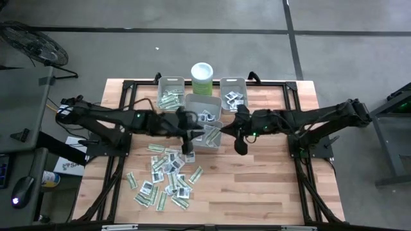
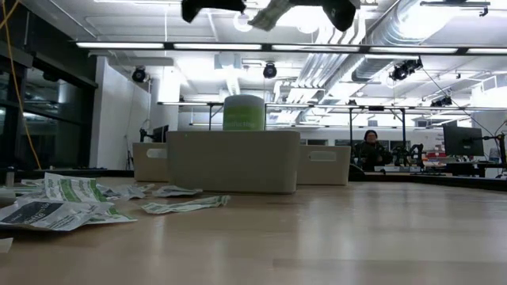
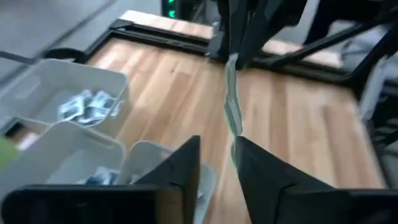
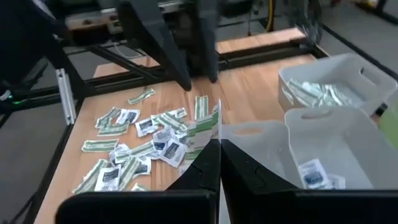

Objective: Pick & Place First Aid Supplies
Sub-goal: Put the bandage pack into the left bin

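Sorting is partly done: four grey rectangular plastic bins (image 1: 204,109) already hold some flat paper packets, but many green-white strips and white squares (image 1: 166,176) remain scattered on the wooden table (image 1: 257,186). Over the middle bin, the right gripper (image 4: 219,149) has its jaws closed on a narrow green-white strip (image 3: 232,106), while the left gripper (image 3: 217,165) stands parted near its other end.

Narrow pale green-and-white paper strip packets (image 1: 160,203) and small white square paper packets with dark print (image 1: 147,188) lie scattered over the light, striped-grain wooden tabletop (image 1: 257,186). The rectangular plastic bins (image 1: 171,83) are pale grey, and the tall round canister (image 1: 201,79) is pale green with a white lid. Both arms are black.
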You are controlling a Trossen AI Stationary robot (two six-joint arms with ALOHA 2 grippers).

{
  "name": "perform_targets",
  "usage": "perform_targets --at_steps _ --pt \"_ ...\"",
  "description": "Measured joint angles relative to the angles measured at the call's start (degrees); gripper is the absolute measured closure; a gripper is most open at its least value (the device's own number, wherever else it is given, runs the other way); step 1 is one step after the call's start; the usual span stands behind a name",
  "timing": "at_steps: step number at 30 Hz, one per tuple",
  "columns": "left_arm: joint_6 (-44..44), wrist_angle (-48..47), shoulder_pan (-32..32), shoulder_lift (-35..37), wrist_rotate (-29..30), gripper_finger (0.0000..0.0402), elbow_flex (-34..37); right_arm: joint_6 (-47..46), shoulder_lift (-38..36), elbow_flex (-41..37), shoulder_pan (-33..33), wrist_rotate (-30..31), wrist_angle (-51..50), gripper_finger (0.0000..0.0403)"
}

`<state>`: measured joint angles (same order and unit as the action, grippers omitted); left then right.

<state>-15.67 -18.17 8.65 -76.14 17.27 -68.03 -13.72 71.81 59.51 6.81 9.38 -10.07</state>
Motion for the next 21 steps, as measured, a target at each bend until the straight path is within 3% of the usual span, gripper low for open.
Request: perform_targets --at_steps 5,10,21 --pt "-2.17 4.39 -4.48 -0.09 -8.62 0.0227 0.06 3.9 -1.09 0.0 -2.42 -3.33 -0.75 0.0403" --pt "-4.21 5.0 -6.75 -0.96 -9.26 0.0174 0.15 7.16 -2.21 0.0 -4.78 -6.35 -0.16 0.0403" --pt "-4.36 8.02 -6.79 -2.39 -9.24 0.0163 0.12 9.95 -2.25 0.0 -9.8 -10.56 3.37 0.0403"
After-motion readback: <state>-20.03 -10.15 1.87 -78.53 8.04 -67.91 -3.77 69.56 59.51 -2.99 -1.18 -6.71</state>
